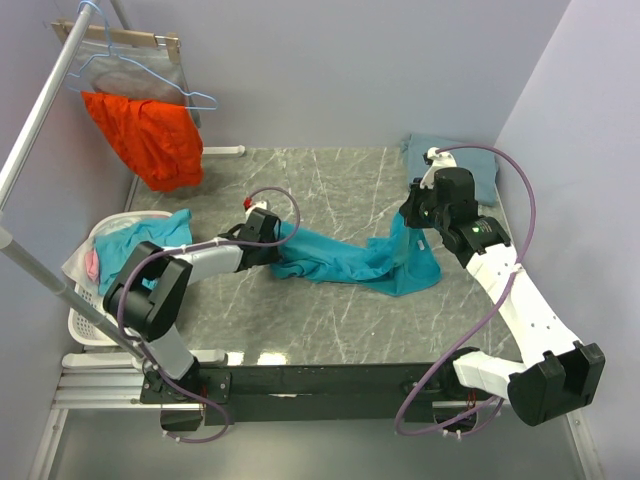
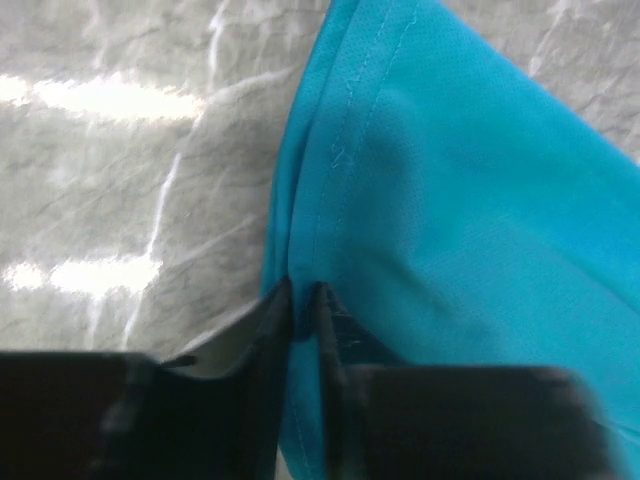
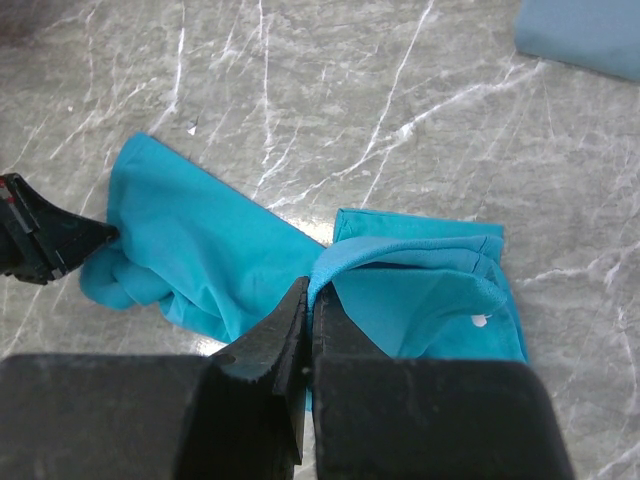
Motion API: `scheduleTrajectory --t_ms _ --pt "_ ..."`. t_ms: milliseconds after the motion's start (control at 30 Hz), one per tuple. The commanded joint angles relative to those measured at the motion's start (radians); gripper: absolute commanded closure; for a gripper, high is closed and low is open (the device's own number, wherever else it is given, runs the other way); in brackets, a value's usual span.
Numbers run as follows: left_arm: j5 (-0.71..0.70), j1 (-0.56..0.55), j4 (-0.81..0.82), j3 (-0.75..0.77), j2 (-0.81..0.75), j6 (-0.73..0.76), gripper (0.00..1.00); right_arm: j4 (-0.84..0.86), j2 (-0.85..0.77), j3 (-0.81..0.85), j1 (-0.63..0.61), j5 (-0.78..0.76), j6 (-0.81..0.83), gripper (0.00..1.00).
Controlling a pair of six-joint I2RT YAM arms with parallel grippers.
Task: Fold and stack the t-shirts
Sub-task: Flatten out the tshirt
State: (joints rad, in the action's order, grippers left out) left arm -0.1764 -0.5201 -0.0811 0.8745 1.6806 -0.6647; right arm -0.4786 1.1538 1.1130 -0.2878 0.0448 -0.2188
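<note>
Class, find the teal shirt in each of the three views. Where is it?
Top: teal shirt stretched across the middle.
Left wrist: fills the right half.
Right wrist: centre, spreading left.
Shared landmark: the grey marble table.

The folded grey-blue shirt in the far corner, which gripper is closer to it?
Right. The right gripper pinches the teal shirt just in front of the grey-blue shirt; the left gripper is far across the table, on the teal shirt's other end.
</note>
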Motion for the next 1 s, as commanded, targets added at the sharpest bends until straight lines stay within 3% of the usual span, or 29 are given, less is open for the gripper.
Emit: scheduleTrajectory --t_ms 0,33,200,467,700,967 --pt "0.098 0.003 0.056 -0.003 0.044 0.025 0.9 0.034 -0.014 0.025 0.003 -0.008 0.007 1.0" --pt "0.113 0.003 0.066 -0.005 0.045 0.024 0.99 0.035 -0.016 0.025 0.003 -0.008 0.007 1.0" --pt "0.115 0.003 0.035 0.001 -0.085 0.033 0.99 0.02 -0.035 0.034 0.002 -0.026 0.009 1.0" --pt "0.066 0.043 -0.221 0.234 -0.43 0.1 0.99 -0.044 -0.17 0.103 0.003 -0.043 -0.001 1.0" --pt "0.035 0.055 -0.384 0.339 -0.607 0.132 0.99 -0.094 -0.285 0.154 0.003 -0.036 0.006 1.0" --pt "-0.011 0.057 -0.606 0.57 -0.827 0.145 0.99 -0.198 -0.466 0.289 0.002 -0.005 0.009 1.0"
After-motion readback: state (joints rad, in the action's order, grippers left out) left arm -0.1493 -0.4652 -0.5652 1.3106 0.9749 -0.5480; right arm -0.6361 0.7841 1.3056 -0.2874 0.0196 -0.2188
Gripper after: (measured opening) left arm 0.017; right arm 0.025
